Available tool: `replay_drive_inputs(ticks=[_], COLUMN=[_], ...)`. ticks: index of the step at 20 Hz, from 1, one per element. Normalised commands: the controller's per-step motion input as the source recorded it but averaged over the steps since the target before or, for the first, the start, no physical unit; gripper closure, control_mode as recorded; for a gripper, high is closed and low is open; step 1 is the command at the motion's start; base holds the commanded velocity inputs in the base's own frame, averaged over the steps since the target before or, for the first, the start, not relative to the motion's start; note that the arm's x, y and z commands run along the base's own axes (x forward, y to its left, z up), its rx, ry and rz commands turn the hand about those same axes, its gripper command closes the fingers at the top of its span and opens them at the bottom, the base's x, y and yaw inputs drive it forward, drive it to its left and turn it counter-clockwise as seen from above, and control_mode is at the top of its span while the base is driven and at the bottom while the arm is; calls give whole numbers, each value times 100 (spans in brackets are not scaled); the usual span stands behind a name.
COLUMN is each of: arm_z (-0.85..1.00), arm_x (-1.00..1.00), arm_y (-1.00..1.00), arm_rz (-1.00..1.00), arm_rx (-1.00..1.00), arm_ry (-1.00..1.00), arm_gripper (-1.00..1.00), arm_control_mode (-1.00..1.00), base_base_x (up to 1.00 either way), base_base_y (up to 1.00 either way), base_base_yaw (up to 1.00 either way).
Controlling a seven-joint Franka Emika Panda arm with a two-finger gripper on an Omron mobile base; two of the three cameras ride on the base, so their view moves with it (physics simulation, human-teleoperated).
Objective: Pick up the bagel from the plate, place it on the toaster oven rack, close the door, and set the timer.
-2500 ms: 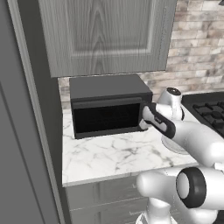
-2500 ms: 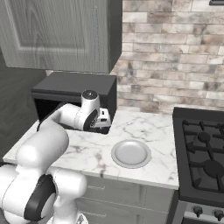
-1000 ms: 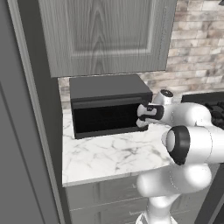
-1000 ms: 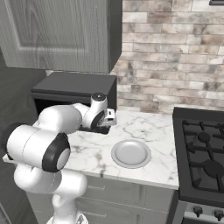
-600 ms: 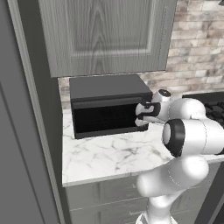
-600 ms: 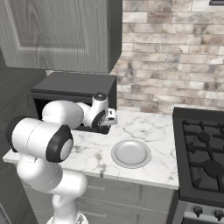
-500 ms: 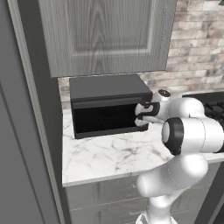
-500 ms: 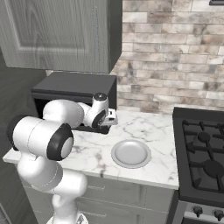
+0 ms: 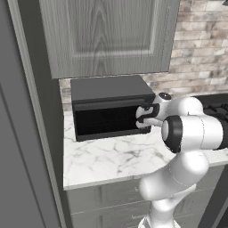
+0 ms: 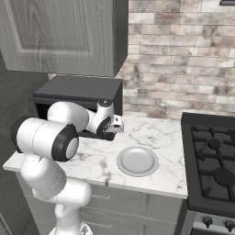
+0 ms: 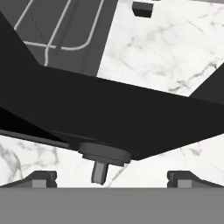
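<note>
1. Since the plate [image 10: 137, 161] lies bare, the bagel is probably inside the oven [image 9: 111, 106], unseen; door [image 9: 107, 121] looks shut.
2. Gripper [image 9: 141, 119], jaws spread and empty, nears the timer knob [image 11: 103, 156]; timer remains.

grey plate [image 10: 137, 161] on counter, black door [image 9: 109, 121] shut

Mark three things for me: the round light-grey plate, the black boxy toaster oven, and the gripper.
Round light-grey plate [image 10: 137, 161]: right base view, bare centre of the dish.
Black boxy toaster oven [image 9: 109, 88]: left base view, flat top panel.
Gripper [image 9: 141, 119]: left base view, at the oven's front right edge, between the dark fingertips.
</note>
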Motion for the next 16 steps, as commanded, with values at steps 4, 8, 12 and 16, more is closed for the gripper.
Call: replay_drive_inputs(ticks=[4,8,12,16], arm_z=[-5,-8,-8,-7], arm_x=[18,19,19,18], arm_y=[0,0,0,0], arm_rz=[-6,-1,0,0], arm_rx=[0,1,3,5], arm_ry=[0,-1,-2,0], arm_gripper=[-100,-100,-100,-100], arm_control_mode=[-100,-100,-100,-100], base_base_x=[0,0,0,0], base_base_y=[0,0,0,0], base_base_yaw=[0,0,0,0])
